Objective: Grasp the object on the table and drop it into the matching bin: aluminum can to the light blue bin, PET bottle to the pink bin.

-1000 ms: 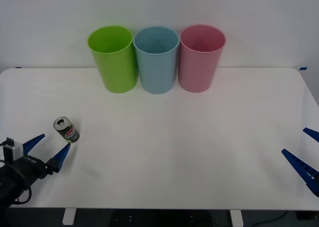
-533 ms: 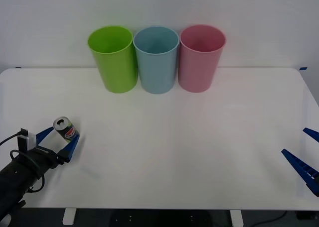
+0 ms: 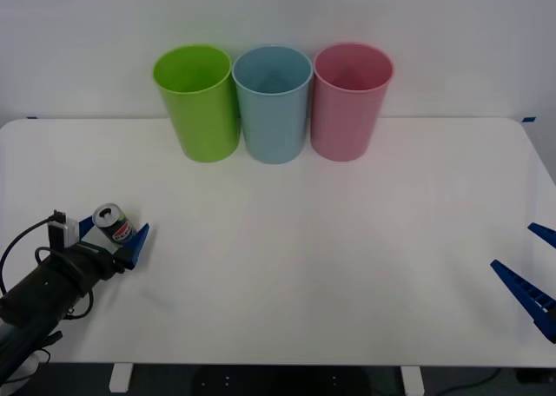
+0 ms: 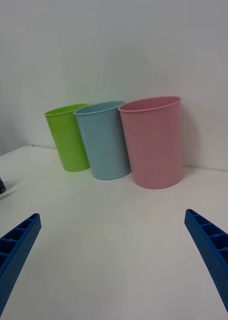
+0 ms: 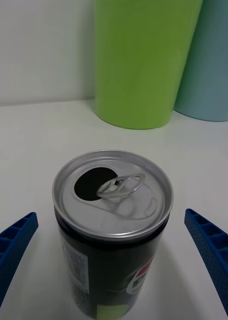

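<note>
The left gripper (image 3: 111, 244) sits low at the near left of the large white rectangular table (image 3: 347, 240), its blue ribbed fingers (image 5: 13, 250) spread wide on either side of the small dark drink can with a silver top and red-and-blue label (image 3: 114, 224), not touching it. The can (image 5: 112, 225) stands upright, its pull-tab opening showing. At the far edge stand three tall plastic bins in a row: lime green bin (image 3: 198, 101), light blue bin (image 3: 273, 102), pink bin (image 3: 349, 99). The right gripper (image 3: 539, 274) rests spread at the near right, well apart from the can.
</note>
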